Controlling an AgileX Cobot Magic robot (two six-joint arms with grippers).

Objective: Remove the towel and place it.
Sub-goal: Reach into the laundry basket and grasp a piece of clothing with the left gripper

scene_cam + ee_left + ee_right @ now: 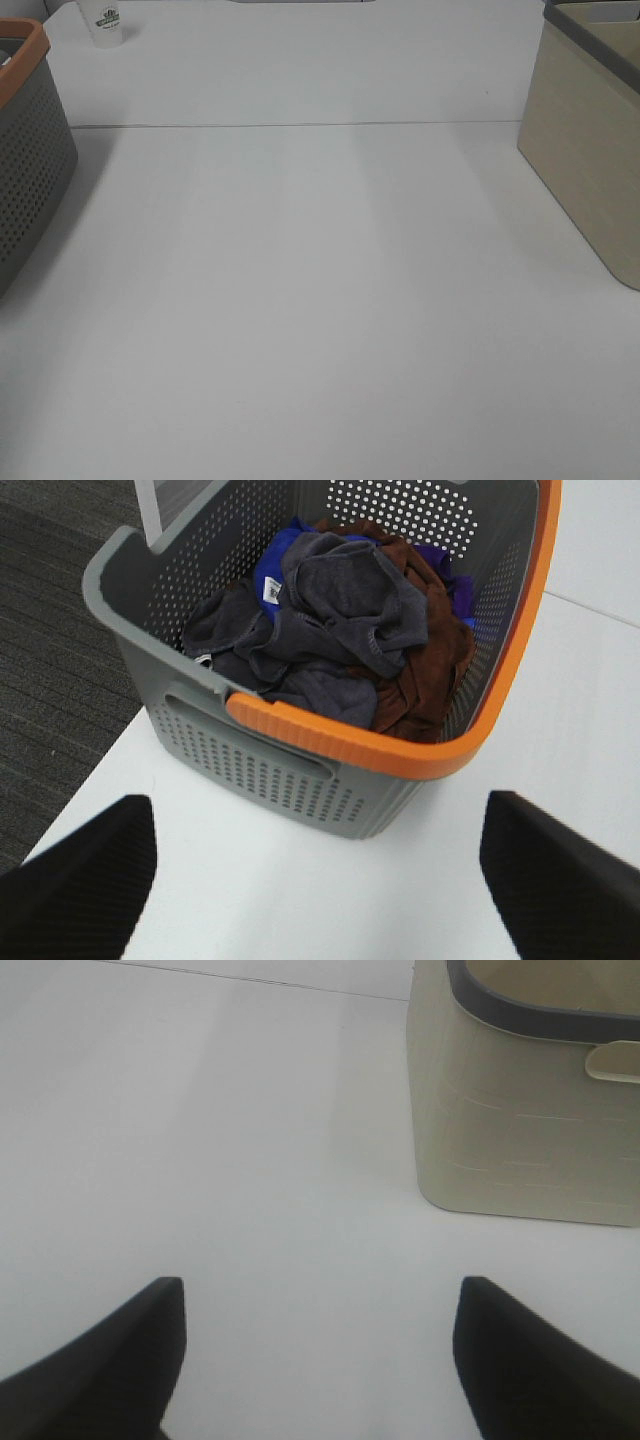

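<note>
The dark charcoal towel [335, 615] lies crumpled on top of a pile in the grey perforated basket [290, 775] with an orange rim. Brown [425, 670] and blue [272, 565] cloths lie under and beside it. My left gripper [315, 865] is open and empty over the white table, short of the basket's near wall. My right gripper [320, 1345] is open and empty over bare table, near the beige bin [520, 1110]. In the exterior high view neither gripper shows; the basket [30, 170] stands at the left edge and the towel is hidden.
The beige bin [590, 150] with a dark rim stands at the right edge of the white table [320, 300]. A small white cup [105, 22] stands at the back left. The left wrist view shows the table's edge and dark floor [50, 630] beside the basket.
</note>
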